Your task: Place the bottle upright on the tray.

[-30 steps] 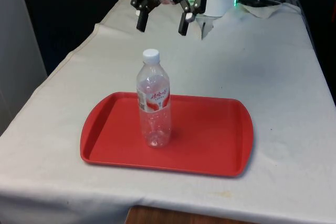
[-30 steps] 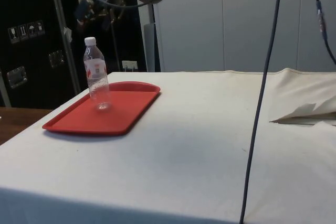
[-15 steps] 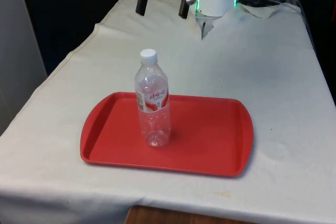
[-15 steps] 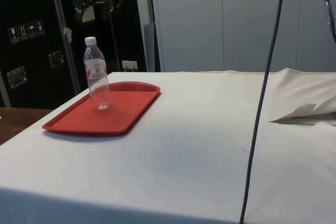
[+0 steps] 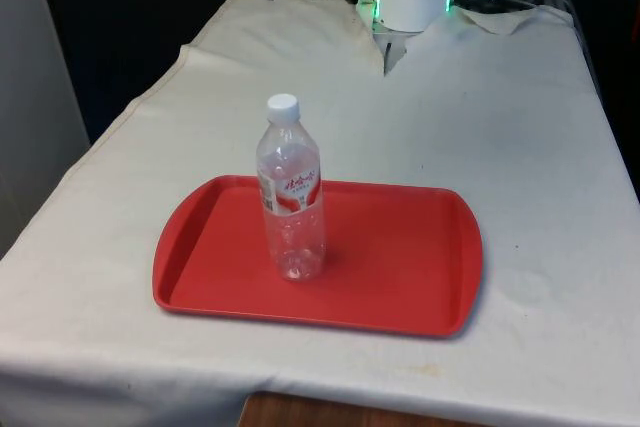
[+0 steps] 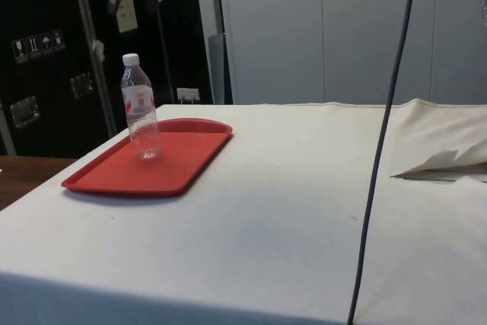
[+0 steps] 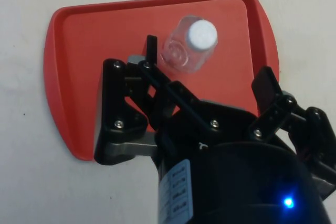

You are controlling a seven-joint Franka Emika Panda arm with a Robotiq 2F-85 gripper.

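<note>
Bottle (image 5: 291,192) stood upright on red tray (image 5: 400,287), white cap on top, gripper (image 7: 207,80) held high above it, fingers spread wide, nothing gripped, white cloth (image 5: 500,107) around.

table: white cloth (image 5: 500,147) | side: dark cabinets (image 6: 46,74), pale wall panels (image 6: 327,28) | hanging dark cable (image 6: 380,150) | front: wooden edge (image 5: 330,412)

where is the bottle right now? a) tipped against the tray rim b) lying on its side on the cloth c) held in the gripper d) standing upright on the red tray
d: the bottle stands upright on the red tray, with the gripper open high above it and holding nothing.
</note>
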